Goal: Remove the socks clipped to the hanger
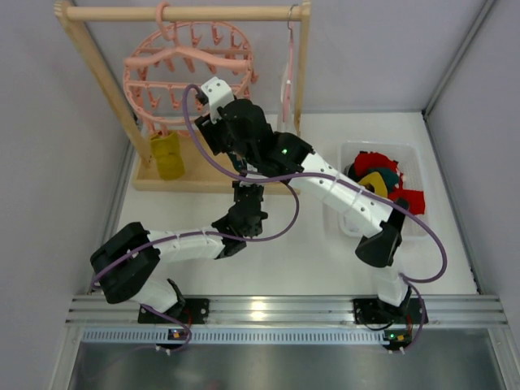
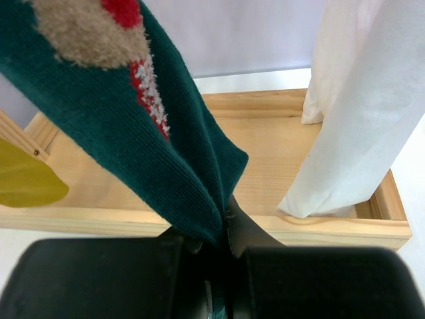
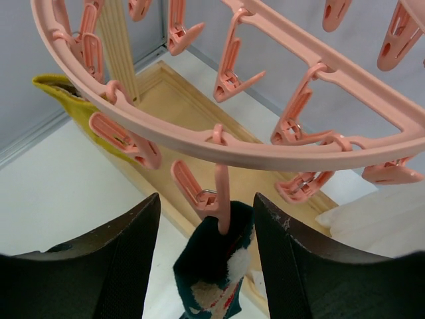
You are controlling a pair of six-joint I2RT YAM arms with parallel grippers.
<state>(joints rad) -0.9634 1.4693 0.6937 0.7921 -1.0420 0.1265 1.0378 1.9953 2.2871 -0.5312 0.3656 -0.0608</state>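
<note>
The round pink hanger (image 1: 188, 71) hangs from the wooden rack's top bar; its ring and clip pegs fill the right wrist view (image 3: 279, 149). A dark teal sock (image 3: 216, 266) with red and beige marks hangs from one peg (image 3: 224, 199). My right gripper (image 3: 206, 229) is open, one finger on each side of that peg and the sock's top. My left gripper (image 2: 226, 229) is shut on the lower end of the teal sock (image 2: 153, 153). A mustard yellow sock (image 1: 166, 154) hangs clipped at the ring's left. In the top view the right arm hides the teal sock.
A wooden rack (image 1: 89, 65) with a tray base (image 2: 279, 133) stands at the back left. A white cloth (image 2: 362, 113) hangs on a slim pink hanger (image 1: 288, 73) at the rack's right. A clear bin (image 1: 413, 150) at the right holds several loose socks (image 1: 378, 175).
</note>
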